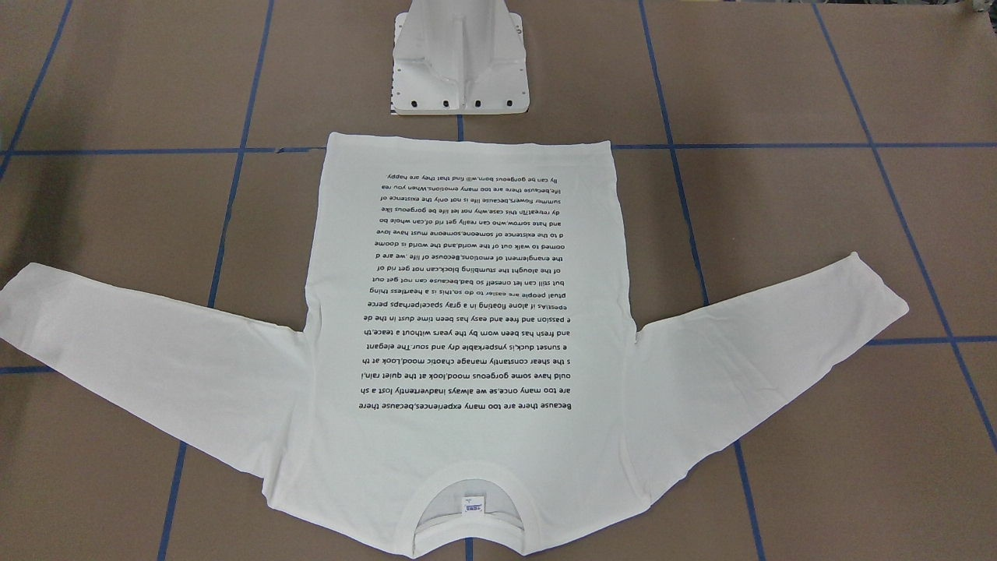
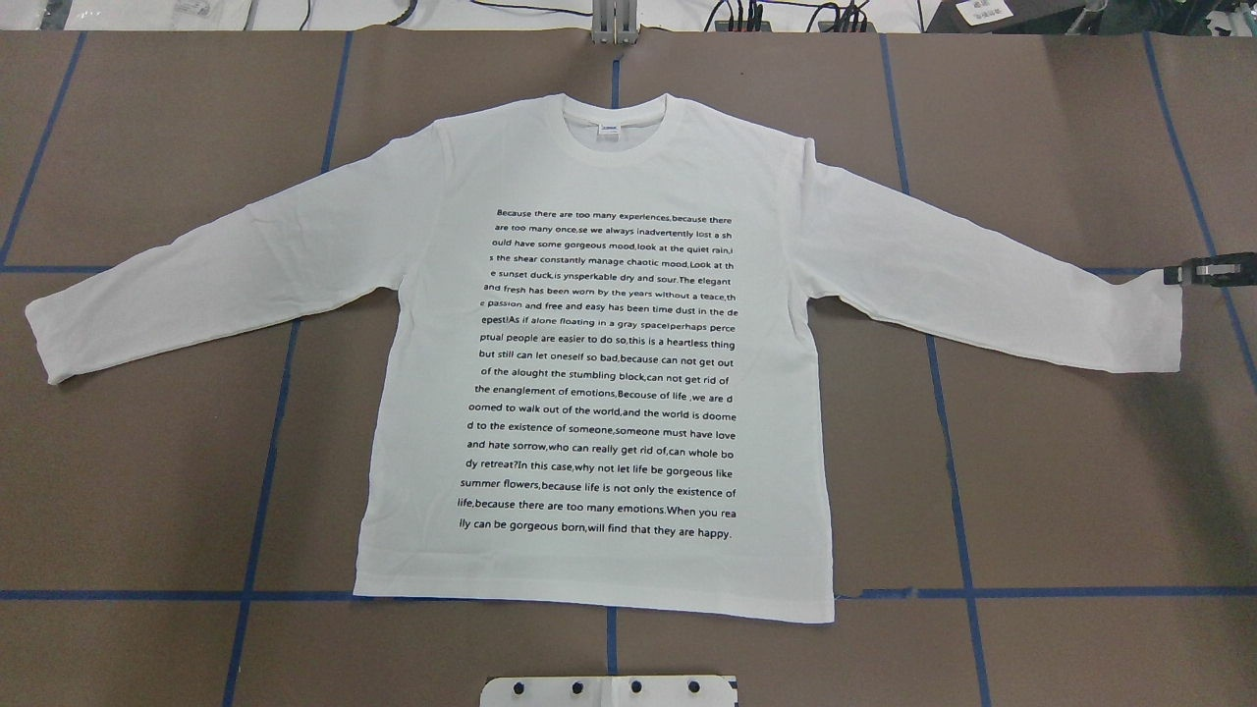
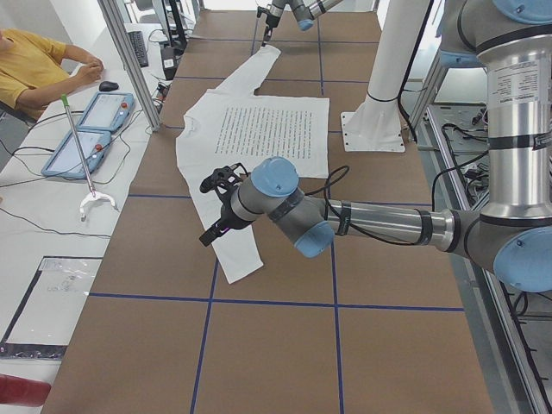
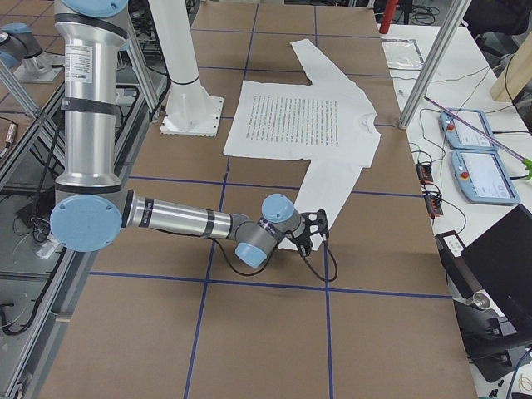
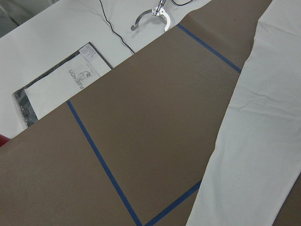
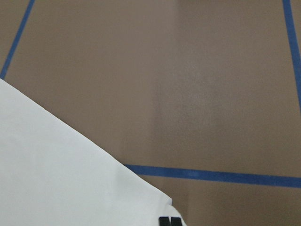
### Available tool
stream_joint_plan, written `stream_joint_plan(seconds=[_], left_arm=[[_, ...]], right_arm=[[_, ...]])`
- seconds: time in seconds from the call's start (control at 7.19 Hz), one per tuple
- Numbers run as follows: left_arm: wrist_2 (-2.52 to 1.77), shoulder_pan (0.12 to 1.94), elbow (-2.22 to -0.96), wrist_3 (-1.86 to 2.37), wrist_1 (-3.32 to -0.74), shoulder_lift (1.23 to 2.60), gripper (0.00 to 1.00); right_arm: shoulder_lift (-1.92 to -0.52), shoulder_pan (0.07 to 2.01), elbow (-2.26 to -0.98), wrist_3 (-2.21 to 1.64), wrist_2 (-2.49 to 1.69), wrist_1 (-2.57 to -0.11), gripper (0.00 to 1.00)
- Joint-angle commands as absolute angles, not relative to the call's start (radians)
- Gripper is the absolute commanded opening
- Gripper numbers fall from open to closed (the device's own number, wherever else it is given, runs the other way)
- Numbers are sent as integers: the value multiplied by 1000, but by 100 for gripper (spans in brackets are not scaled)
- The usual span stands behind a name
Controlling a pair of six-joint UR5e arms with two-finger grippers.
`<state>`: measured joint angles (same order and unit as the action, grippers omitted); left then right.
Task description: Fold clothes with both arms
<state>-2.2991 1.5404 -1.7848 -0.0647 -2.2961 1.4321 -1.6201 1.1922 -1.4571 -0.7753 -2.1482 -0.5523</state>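
Right gripper (image 2: 1171, 275), fingertips (image 6: 164, 221) pressed nearly together, is sitting at the cuff corner of the T-shirt's (image 2: 599, 393) right sleeve (image 2: 982, 280); if cloth is between them cannot be told. The T-shirt is lying flat on the table (image 2: 147, 471), collar (image 2: 617, 128) away from the pedestal (image 2: 609, 690), sleeves reaching sideways, and the left gripper (image 3: 211, 233), opening unclear, is hanging raised near the left sleeve (image 2: 196, 285).

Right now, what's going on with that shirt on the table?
A two-armed robot is set to fold a white long-sleeved T-shirt. It lies flat on the brown table, print up, sleeves spread. The right tool sits at one cuff; the left tool hovers near the other sleeve. Nothing is folded yet, and I cannot tell whether the right tool grips cloth.
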Motion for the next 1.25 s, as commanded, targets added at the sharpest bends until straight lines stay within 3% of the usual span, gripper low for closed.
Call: stream_joint_plan(seconds=[0.0, 0.28, 0.56, 0.83, 1.11], left_arm=[[-2290, 1545, -1760, -23, -2246, 1417, 100], [-2296, 1563, -1758, -17, -2224, 1378, 100], [-2292, 1565, -1814, -18, -1831, 1423, 100], [-2287, 1568, -1877, -17, -1707, 1421, 100], [-2286, 1568, -1876, -17, -1707, 1416, 100]], right_arm=[[-1586, 1245, -1608, -770, -2187, -769, 0], [-1498, 1246, -1724, -773, -2178, -999, 0], [-1290, 1211, -1784, -781, -2165, -1296, 0], [-1046, 1113, -1787, -895, -2099, -1539, 0], [-889, 975, -1763, -1052, -1980, -1604, 0]])
